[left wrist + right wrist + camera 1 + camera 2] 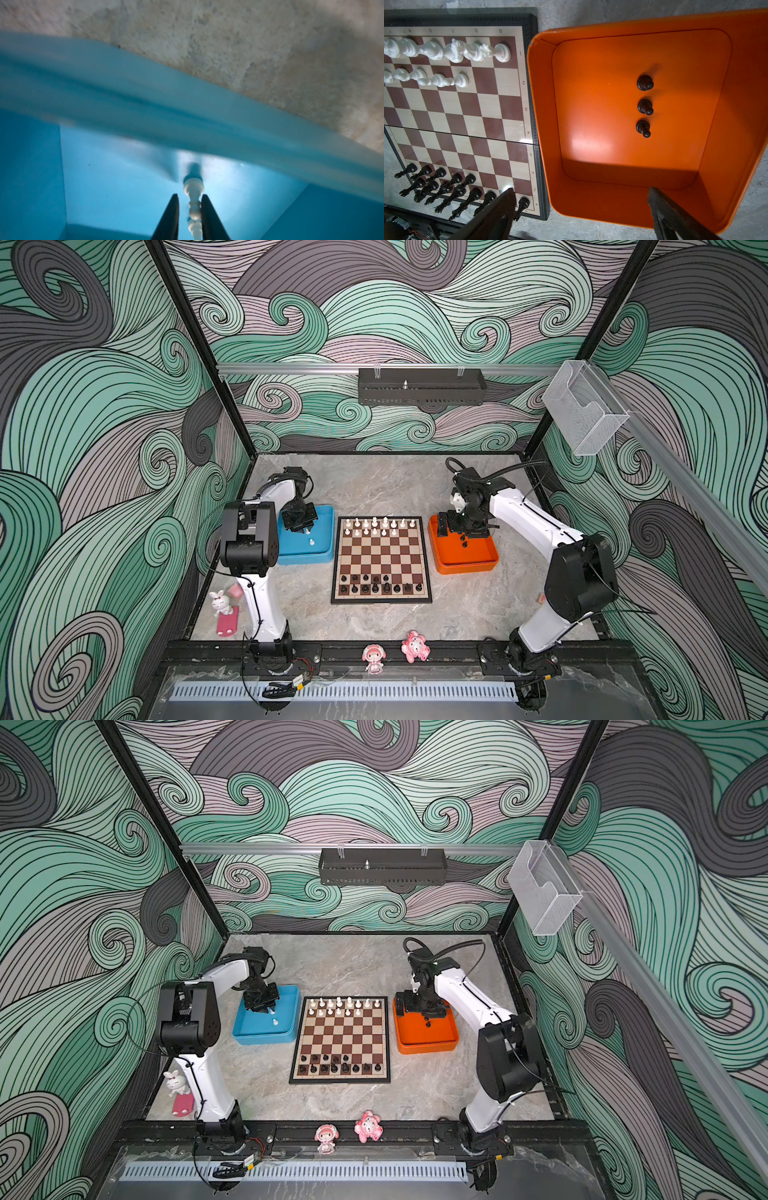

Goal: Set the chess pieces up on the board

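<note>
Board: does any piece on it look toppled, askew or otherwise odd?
Nothing stands out. White pieces and black pieces stand upright at their own ends of the board, with some squares unfilled.

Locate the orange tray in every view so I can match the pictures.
Top view: orange tray just right of the board.
Top view: same spot, right of the board.
Left wrist: not in it; only the blue tray shows.
Right wrist: fills most of the picture, three black pawns inside.
Shared landmark: the board beside it, in all but the left wrist view.
</note>
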Controlling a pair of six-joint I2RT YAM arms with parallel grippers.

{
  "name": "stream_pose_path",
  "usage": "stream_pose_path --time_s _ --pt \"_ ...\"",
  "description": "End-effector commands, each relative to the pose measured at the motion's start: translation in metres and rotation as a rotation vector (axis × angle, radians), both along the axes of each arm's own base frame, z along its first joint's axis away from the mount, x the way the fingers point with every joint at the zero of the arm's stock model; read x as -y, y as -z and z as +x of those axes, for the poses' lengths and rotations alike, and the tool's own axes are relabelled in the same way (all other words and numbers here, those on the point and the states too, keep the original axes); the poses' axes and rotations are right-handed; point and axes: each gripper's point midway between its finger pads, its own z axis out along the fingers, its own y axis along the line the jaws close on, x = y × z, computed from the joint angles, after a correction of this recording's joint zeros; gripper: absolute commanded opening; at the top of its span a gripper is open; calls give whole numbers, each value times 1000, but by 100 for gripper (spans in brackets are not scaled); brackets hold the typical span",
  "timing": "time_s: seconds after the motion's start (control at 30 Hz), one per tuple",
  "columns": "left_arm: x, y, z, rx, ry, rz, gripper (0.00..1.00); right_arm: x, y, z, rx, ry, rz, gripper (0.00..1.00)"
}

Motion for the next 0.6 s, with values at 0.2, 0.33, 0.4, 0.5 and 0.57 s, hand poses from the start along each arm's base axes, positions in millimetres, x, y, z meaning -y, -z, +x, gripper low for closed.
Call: stream_pose_path --time_s 0.2,0.33,0.4,0.5,0.57 --pt "2 2 1 -13 23 12 14 1 7 -3 -28 -4 2 99" --pt "2 0 1 -11 32 14 11 1 8 -3 -30 -3 4 99" --pt "2 -1 1 -10 38 14 10 0 7 -3 -29 -3 8 99" --pt "3 -6 0 -10 55 13 10 0 5 -2 -22 -2 11 99" --pt "3 -12 0 -8 69 14 10 0 5 -2 -22 0 12 99"
